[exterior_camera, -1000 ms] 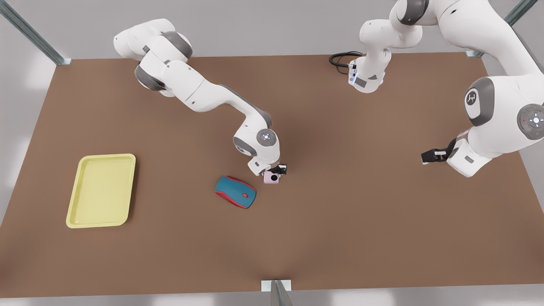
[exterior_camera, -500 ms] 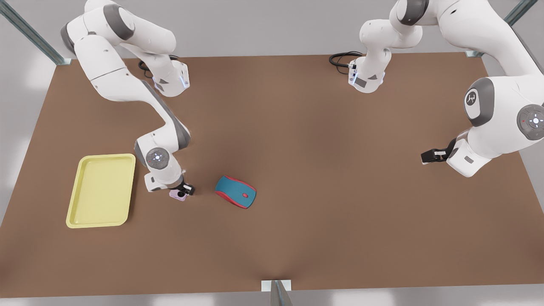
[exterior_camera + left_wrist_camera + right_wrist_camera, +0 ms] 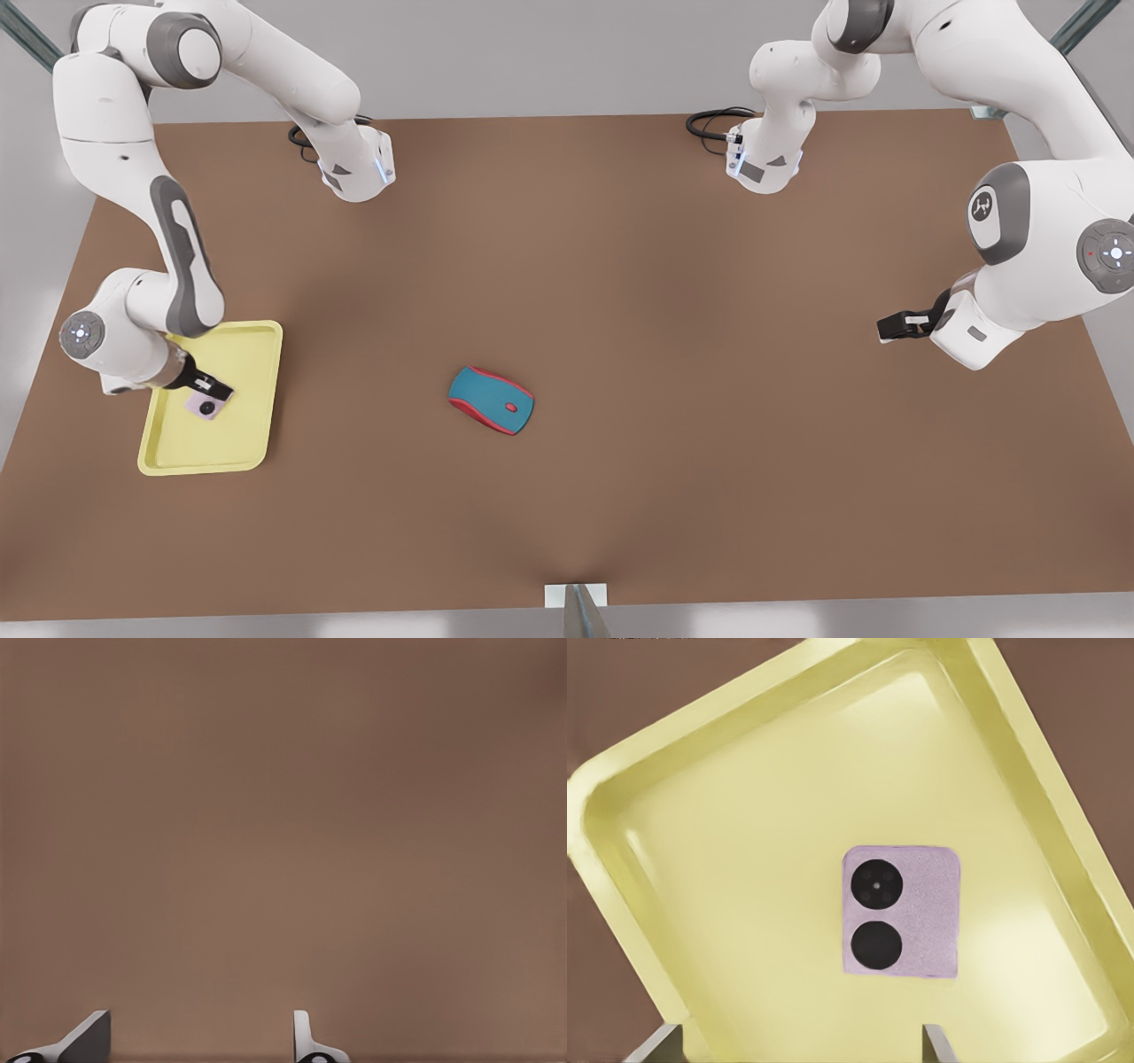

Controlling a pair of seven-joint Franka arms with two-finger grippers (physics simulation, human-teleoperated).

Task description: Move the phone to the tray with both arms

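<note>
Both grippers are spread apart now. My right gripper (image 3: 215, 391) hovers over the tray (image 3: 252, 443), fingers (image 3: 664, 1041) parted and released, with the phone (image 3: 901, 912) lying flat inside the tray just below them. I'd lift straight up so nothing nudges the phone. My left gripper (image 3: 889, 327) waits well away, holding nothing.

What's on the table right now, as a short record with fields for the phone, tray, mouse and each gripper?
phone: lying flat inside the tray, lenses up
tray: pale yellow, at the front view's left
mouse: teal with red trim, mid-table, apart from the tray
right gripper: above the tray, over the phone, fingers open, not gripping it
left gripper: at the front view's right, open, over bare table, waiting
</note>
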